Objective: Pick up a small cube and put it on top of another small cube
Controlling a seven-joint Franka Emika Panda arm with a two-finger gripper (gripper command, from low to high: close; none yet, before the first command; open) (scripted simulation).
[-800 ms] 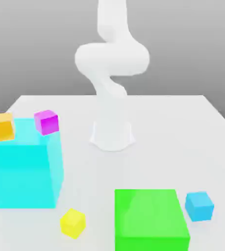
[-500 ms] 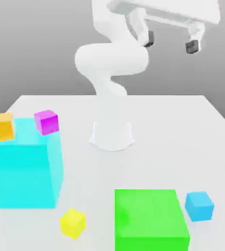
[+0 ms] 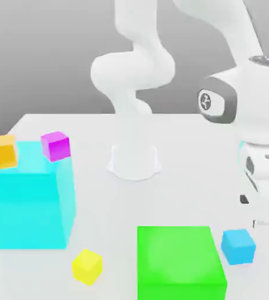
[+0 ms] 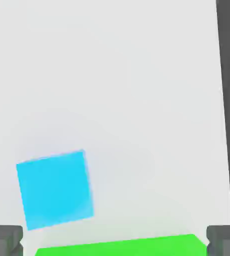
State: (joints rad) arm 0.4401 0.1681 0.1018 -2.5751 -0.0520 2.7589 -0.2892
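We see a pale, smooth tabletop (image 3: 183, 193) against grey; the two-finger gripper (image 4: 115, 241), spread, is cropped by the hand view.

Two large blocks on a pale counter.
Cyan block (image 3: 25, 205), tall, stands upright at the exterior view's left; green block (image 3: 177, 255), flat-topped, sits right of centre in that view, well apart from it. Counter (image 3: 183, 199) plain white; backdrop (image 3: 43, 58) grey.
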